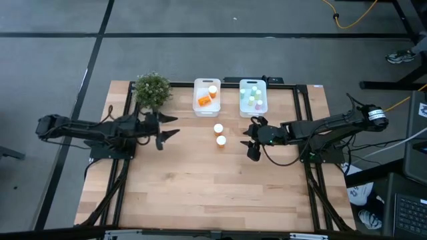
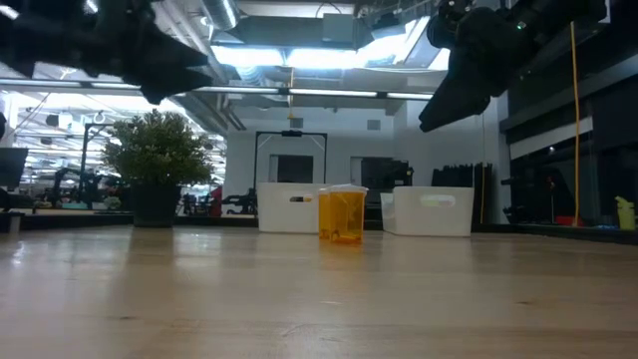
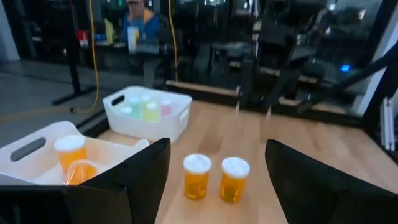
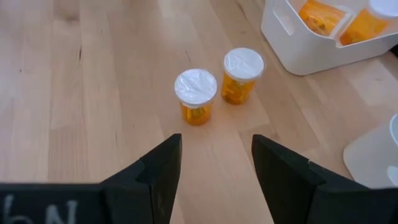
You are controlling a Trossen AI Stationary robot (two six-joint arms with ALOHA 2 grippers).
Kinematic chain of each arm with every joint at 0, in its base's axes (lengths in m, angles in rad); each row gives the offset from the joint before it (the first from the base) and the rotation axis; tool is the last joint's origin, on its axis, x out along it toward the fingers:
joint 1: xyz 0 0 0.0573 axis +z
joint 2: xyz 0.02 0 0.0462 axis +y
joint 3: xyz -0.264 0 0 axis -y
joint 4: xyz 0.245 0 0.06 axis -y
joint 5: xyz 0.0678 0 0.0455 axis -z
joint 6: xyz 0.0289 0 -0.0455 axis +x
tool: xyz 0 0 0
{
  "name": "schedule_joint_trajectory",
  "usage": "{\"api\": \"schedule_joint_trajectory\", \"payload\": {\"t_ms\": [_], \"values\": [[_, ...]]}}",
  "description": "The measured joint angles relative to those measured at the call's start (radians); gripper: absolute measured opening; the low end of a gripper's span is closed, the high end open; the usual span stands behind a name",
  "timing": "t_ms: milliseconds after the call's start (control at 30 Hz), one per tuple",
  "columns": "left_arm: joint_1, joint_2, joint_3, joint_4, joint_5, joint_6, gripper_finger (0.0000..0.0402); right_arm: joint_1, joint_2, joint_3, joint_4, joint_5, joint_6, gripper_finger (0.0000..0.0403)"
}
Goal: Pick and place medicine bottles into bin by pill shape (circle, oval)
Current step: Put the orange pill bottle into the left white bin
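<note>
Two orange bottles with white caps stand upright side by side at lower centre, one (image 3: 197, 177) left of the other (image 3: 234, 179), framed between the left gripper's (image 3: 217, 180) spread dark fingers (image 3: 140, 177). At lower left a white bin (image 3: 28, 149) holds two orange bottles (image 3: 71, 152). Left of centre another white bin (image 3: 165, 124) holds pale bottles (image 3: 144, 109).

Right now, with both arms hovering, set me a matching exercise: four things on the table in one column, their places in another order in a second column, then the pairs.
Things:
1. small green potted plant
2. white plastic bin holding orange bottles
3. white plastic bin holding pale green, yellow and pink bottles
4. two upright orange bottles with white round caps

Places:
A. on bare wood, between the two end effectors
B. far edge, on the right arm's side
C. far left corner
D. far edge, between plant and other bin

Pairs: 1-C, 2-D, 3-B, 4-A
</note>
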State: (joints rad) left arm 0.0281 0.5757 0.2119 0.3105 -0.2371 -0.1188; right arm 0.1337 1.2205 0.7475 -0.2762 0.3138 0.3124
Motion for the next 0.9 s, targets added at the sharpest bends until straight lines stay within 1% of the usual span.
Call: {"api": "schedule_joint_trajectory", "payload": {"t_ms": [200,333,367,533,633,900], "values": [[0.0,-0.175,-0.12,0.08,0.0,-0.001,0.0255,0.0,0.0,0.0,0.001,0.0,-0.002,0.0197],[0.0,-0.236,-0.204,0.14,0.016,-0.011,0.0255,0.0,0.0,0.0,0.001,0.0,-0.002,0.0197],[-0.001,-0.246,-0.204,0.135,0.019,-0.018,0.0255,0.0,0.0,0.0,0.001,0.0,-0.003,0.0197],[-0.002,-0.25,-0.204,0.134,0.02,-0.031,0.0255,0.0,0.0,0.0,0.004,0.0,-0.003,0.0197],[-0.003,-0.25,-0.204,0.134,0.019,-0.083,0.0255,0.0,0.0,0.0,0.004,0.0,-0.003,0.0197],[-0.003,-0.25,-0.204,0.124,0.018,-0.083,0.0255,0.0,0.0,0.0,0.004,0.006,-0.007,0.0197]]}}
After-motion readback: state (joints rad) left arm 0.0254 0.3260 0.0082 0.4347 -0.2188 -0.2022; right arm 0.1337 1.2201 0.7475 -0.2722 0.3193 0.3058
